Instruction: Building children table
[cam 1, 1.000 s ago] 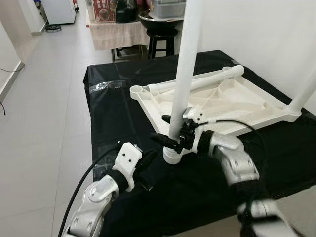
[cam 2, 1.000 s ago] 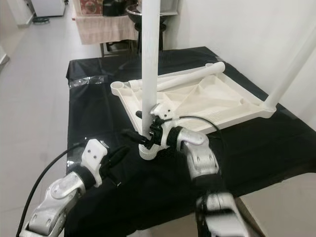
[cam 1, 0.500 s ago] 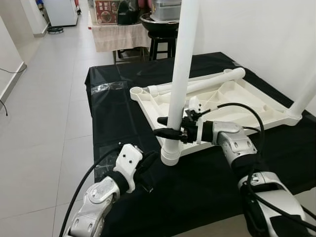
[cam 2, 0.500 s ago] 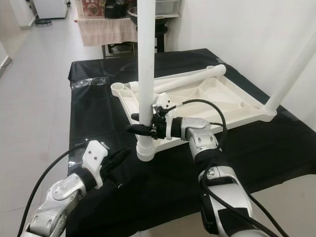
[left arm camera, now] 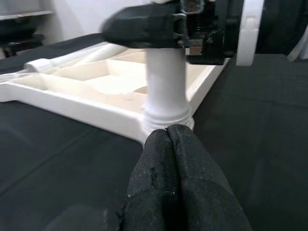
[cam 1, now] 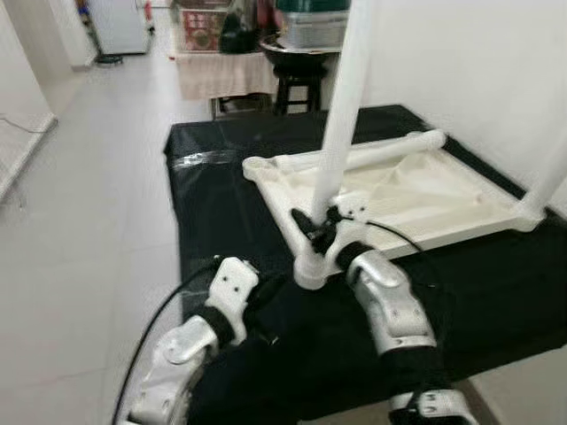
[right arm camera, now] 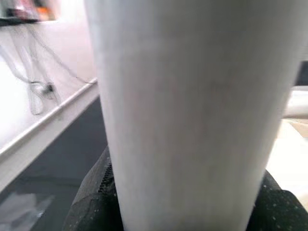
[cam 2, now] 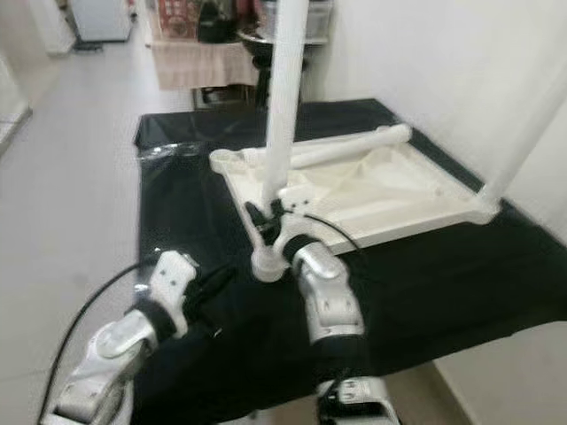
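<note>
A white table top (cam 1: 425, 190) lies upside down on the black-covered table (cam 1: 213, 190). A white table leg (cam 1: 344, 133) stands upright in the socket (cam 1: 308, 271) at the near corner. My right gripper (cam 1: 314, 232) is shut on this leg just above the socket; in the right wrist view the leg (right arm camera: 192, 110) sits between black fingers (right arm camera: 89, 209). My left gripper (cam 1: 266, 297) hangs low over the cloth, a little in front of the socket. Its fingers (left arm camera: 168, 154) are pressed together with nothing in them.
A second leg (cam 1: 546, 177) stands at the far right corner of the table top. A loose leg (cam 1: 381, 149) lies along its back edge. A stool and a cloth-covered stand (cam 1: 221, 71) are behind the table. Tiled floor (cam 1: 97, 177) lies to the left.
The camera has shifted. My right forearm has swung from the right of the leg round to its near side, still holding it. The left gripper stays where it was.
</note>
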Controlling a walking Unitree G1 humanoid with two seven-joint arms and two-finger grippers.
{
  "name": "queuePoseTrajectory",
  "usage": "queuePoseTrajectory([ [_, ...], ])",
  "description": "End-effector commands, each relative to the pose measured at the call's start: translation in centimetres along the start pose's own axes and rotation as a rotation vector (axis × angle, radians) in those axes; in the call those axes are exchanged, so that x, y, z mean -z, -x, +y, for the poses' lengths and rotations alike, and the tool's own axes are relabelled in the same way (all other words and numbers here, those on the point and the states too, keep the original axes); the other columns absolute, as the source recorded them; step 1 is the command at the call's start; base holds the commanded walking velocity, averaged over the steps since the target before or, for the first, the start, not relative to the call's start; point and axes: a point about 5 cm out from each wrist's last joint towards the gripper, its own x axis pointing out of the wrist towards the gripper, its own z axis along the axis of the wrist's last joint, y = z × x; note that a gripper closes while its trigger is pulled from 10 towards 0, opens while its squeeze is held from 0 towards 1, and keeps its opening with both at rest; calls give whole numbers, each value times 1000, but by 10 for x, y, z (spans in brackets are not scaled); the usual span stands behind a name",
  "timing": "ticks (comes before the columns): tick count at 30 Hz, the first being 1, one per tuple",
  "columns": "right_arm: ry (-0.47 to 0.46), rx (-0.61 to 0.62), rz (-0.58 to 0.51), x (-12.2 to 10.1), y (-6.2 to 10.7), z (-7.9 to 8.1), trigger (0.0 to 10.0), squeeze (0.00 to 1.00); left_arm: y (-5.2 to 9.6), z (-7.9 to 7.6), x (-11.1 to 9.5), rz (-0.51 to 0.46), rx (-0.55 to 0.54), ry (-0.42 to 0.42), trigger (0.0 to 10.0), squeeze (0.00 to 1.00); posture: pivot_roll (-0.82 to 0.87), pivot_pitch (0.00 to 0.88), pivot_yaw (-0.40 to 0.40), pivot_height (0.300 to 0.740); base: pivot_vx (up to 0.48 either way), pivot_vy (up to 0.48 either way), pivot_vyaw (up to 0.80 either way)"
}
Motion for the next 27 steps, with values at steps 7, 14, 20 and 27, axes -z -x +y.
queuePoseTrajectory([
  [7, 54, -147, 139, 32, 1, 17, 0, 0, -3, -1, 7, 17, -16, 12, 10000, 0, -1, 31, -69, 740, 0, 0, 0],
  [14, 3, -349, 21, 1, -2, 24, 10000, 1000, -4, 0, 8, 20, -11, 18, 10000, 0, -5, 19, -57, 740, 0, 0, 0],
  [20, 76, -735, -62, -29, -7, 22, 10000, 984, -4, 0, 8, 19, -6, 25, 10000, 0, -5, 17, -53, 740, 0, 0, 0],
  [27, 129, -871, -1, -40, -20, 10, 10000, 0, -4, 0, 8, 16, -16, 28, 10000, 0, 10, 21, -66, 740, 0, 0, 0],
])
